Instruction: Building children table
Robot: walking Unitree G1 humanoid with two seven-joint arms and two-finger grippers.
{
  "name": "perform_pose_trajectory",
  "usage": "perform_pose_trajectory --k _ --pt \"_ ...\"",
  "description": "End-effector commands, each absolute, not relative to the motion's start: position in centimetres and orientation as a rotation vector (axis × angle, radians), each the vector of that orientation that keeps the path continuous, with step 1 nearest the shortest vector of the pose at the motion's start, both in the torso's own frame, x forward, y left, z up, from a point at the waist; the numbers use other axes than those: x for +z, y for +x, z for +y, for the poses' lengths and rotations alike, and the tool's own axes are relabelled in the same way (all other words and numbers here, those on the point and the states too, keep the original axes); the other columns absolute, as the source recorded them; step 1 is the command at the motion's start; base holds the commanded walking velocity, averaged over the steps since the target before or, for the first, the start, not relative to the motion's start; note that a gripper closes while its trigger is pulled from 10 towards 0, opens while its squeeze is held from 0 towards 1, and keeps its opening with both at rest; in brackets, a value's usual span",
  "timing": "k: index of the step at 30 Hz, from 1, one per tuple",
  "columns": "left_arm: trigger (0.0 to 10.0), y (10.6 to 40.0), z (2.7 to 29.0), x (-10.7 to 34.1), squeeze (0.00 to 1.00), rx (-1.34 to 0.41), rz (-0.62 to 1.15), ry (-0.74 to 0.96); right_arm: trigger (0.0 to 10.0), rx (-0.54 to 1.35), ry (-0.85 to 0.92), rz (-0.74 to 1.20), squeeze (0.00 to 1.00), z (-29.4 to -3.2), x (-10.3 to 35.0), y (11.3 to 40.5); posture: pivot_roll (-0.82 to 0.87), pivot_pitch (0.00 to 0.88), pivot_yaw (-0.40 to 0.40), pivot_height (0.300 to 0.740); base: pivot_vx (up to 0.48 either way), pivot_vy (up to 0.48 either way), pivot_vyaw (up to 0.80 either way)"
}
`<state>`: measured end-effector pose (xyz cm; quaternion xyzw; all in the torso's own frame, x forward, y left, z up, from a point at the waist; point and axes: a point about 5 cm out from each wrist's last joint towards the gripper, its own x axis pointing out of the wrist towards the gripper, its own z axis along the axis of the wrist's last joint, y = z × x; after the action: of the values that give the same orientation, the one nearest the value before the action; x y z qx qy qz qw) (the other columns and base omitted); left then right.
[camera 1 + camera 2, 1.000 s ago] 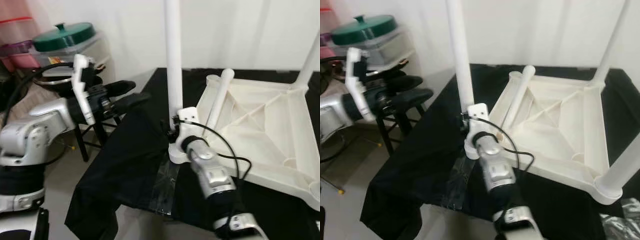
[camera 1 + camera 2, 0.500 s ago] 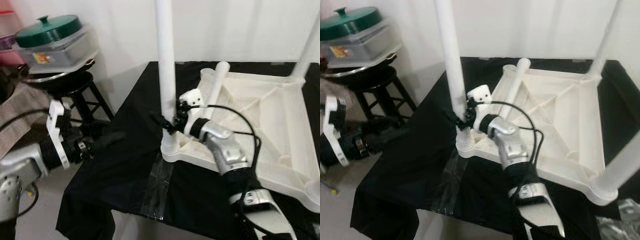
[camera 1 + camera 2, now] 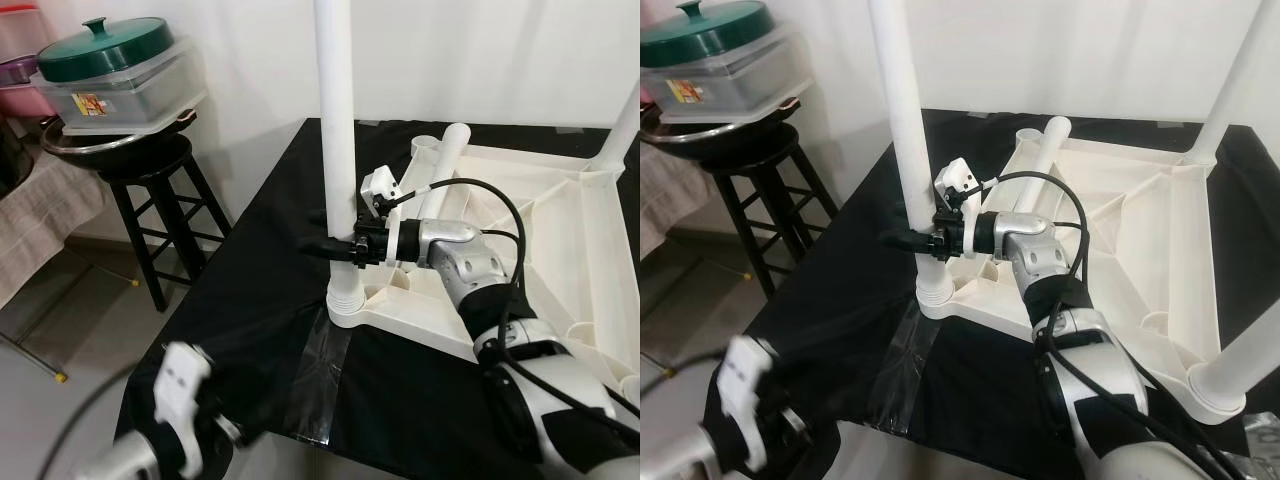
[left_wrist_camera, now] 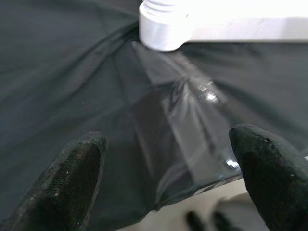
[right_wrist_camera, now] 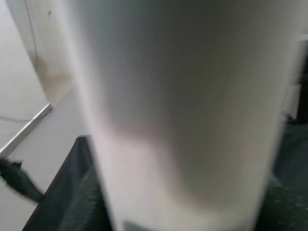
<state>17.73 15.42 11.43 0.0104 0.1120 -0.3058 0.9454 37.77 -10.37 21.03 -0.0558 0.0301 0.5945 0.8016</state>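
Table (image 3: pixel 560 240) lies upside down; right gripper (image 3: pixel 335 247) clamps an upright leg (image 3: pixel 335 130) in its corner socket, probably seating it; next, release. Left gripper (image 4: pixel 168 168) hovers open, empty.

right pincer (image 3: pixel 337 247) clamped, left pincer (image 4: pixel 168 168) spread

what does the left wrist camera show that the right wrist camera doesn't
Left wrist view: the left gripper open above the black cloth, clear tape at the cloth's edge, and the threaded foot of the table leg in its corner socket. Right wrist view: the right gripper's fingers around the table leg, close up and blurred. Both share the leg and the cloth.
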Motion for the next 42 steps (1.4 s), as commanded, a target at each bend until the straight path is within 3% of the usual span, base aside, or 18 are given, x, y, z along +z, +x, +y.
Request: perform_pose_trajectory --k 1,2,5,10,13,15,17,26,27,28,29,32,33,35,37,42 --pt "10.0 17.3 15.1 10.8 0.00 -0.537 0.202 0.215 0.0 1.290 -0.112 0.082 0.00 -10.2 20.5 37.7 0.07 0.039 0.049 0.740 0.000 0.000 0.00" --pt "10.0 17.3 15.1 10.8 0.00 -0.537 0.202 0.215 0.0 1.290 -0.112 0.082 0.00 -10.2 20.5 37.7 0.07 0.039 0.049 0.740 0.000 0.000 0.00" --pt "10.0 17.1 14.5 10.3 0.00 -0.472 0.154 0.433 0.0 1.255 -0.060 0.054 0.00 -11.4 19.9 37.4 0.05 0.052 0.055 0.740 0.000 0.000 0.00" --pt "10.0 17.6 13.8 10.8 0.00 -0.457 0.098 0.500 0.0 1.171 0.032 0.037 0.00 -12.1 18.9 36.1 0.01 0.069 0.067 0.740 0.000 0.000 0.00" --pt "10.0 17.9 13.6 11.1 0.00 -0.454 0.076 0.534 0.0 1.018 0.109 0.069 0.00 -11.3 17.8 35.3 0.00 0.068 0.071 0.740 0.000 0.000 0.00" --pt "10.0 18.5 13.9 11.7 0.00 -0.418 0.039 0.547 0.0 0.554 0.068 0.265 0.00 -9.9 12.1 31.1 0.00 0.096 0.068 0.740 0.000 0.000 0.00" --pt "10.0 19.2 14.3 12.1 0.00 -0.402 0.018 0.553 0.0 0.421 0.030 0.284 0.00 -8.5 10.8 28.8 -0.02 0.076 0.103 0.740 0.000 0.000 0.00" --pt "10.0 21.7 14.9 13.4 0.00 -0.332 -0.057 0.667 0.0 0.470 -0.005 0.169 0.00 -7.9 14.0 32.1 -0.05 0.053 0.120 0.740 0.000 0.000 0.00" --pt "10.0 21.9 14.9 13.7 0.00 -0.314 -0.066 0.663 10.0 0.484 -0.028 0.167 0.00 -8.1 14.4 32.7 -0.05 0.047 0.118 0.740 0.000 0.000 0.00" --pt "10.0 22.1 14.8 13.8 0.00 -0.307 -0.070 0.656 10.0 0.492 -0.041 0.167 0.00 -8.2 14.7 33.1 -0.05 0.045 0.117 0.740 0.000 0.000 0.00" --pt "10.0 22.3 14.8 13.4 0.00 -0.295 -0.057 0.669 10.0 0.530 -0.069 0.150 0.65 -8.4 15.5 33.8 -0.05 0.036 0.113 0.740 0.000 0.000 0.00" --pt "10.0 22.3 14.7 13.0 0.00 -0.291 -0.046 0.685 10.0 0.552 -0.080 0.137 0.65 -8.5 16.0 34.2 -0.05 0.036 0.113 0.740 0.000 0.000 0.00" --pt "10.0 22.3 14.2 12.3 0.00 -0.316 -0.028 0.653 10.0 0.579 -0.075 0.113 1.00 -8.3 17.0 34.3 -0.05 0.034 0.108 0.740 0.000 0.000 0.00" --pt "10.0 22.2 13.8 12.0 0.00 -0.335 -0.017 0.625 10.0 0.596 -0.070 0.096 1.00 -8.2 17.7 34.4 -0.05 0.034 0.108 0.740 0.000 0.000 0.00" --pt "10.0 22.2 13.4 11.4 0.00 -0.355 -0.005 0.740 10.0 0.630 -0.078 0.061 1.00 -8.2 19.0 35.1 -0.04 0.028 0.109 0.740 0.000 0.000 0.00" --pt "10.0 22.5 13.5 11.1 0.00 -0.271 -0.014 0.891 10.0 0.944 -0.104 -0.011 1.00 -7.6 21.1 36.4 0.00 0.006 0.101 0.740 0.000 0.000 0.00"
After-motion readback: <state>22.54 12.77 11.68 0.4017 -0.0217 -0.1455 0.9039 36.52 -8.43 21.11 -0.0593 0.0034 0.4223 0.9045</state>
